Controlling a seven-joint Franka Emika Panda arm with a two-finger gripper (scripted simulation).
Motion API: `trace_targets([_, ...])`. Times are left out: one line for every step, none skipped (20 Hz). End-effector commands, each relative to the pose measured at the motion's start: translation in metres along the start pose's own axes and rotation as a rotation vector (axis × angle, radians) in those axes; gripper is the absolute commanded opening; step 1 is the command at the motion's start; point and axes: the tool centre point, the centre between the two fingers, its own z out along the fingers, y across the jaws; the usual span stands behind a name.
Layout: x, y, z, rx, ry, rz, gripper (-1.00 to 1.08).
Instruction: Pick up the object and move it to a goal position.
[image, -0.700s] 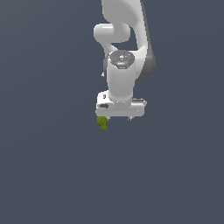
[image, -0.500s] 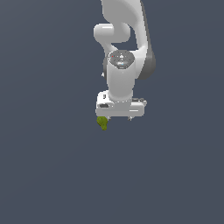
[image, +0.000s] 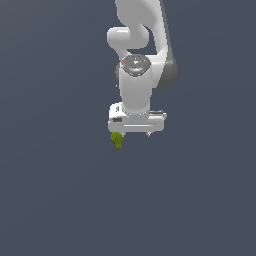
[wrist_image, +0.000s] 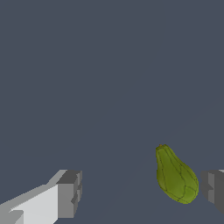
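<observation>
The object (wrist_image: 176, 176) is a small olive-green lumpy item tapering to a point. In the wrist view it lies on the grey floor between my two fingers, close beside one fingertip (wrist_image: 213, 186) and far from the other (wrist_image: 70, 192). My gripper (wrist_image: 141, 192) is open and holds nothing. In the exterior view the object (image: 117, 139) shows just below my gripper (image: 134, 134), toward the exterior view's left end of the white hand.
The floor (image: 55, 190) is a plain dark grey surface. The white arm (image: 140, 45) rises above the gripper toward the top of the exterior view.
The wrist joint has turned a little, as its red mark has shifted. The gripper has shifted slightly left and up in the exterior view, and the object stays in the same place.
</observation>
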Motion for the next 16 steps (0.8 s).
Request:
trace_targets([0.0,0.0,0.0,0.0,0.0,-0.001,1.0])
trace_targets([0.0,0.0,0.001,0.0,0.0,-0.001,1.0])
trace_targets([-0.001,0.002,0.002,-0.001,0.0,0.0,1.0])
trace_targets([-0.002,0.003,0.003,-0.001,0.001,0.001,1.0])
trace_targets([-0.003,0.005,0.005,-0.002,0.001,0.002,1.0])
trace_targets([-0.004,0.008,0.007,-0.004,0.002,0.003,1.0])
trace_targets([-0.005,0.011,0.01,-0.005,0.002,0.004,1.0])
trace_targets([-0.007,0.014,0.013,-0.007,0.003,0.005,1.0])
trace_targets([-0.009,0.018,0.016,-0.009,0.004,0.007,1.0])
trace_targets([-0.011,0.022,0.019,-0.011,0.005,0.008,1.0])
trace_targets([-0.013,0.026,0.023,-0.013,0.006,0.01,1.0])
trace_targets([-0.016,0.031,0.028,-0.015,0.007,0.012,1.0])
trace_targets([-0.019,0.036,0.032,-0.018,0.008,0.014,1.0])
trace_targets([-0.023,0.042,0.037,-0.021,0.009,0.016,1.0])
trace_targets([-0.027,0.048,0.042,-0.024,0.011,0.019,1.0])
trace_targets([-0.031,0.054,0.048,-0.027,0.012,0.021,1.0])
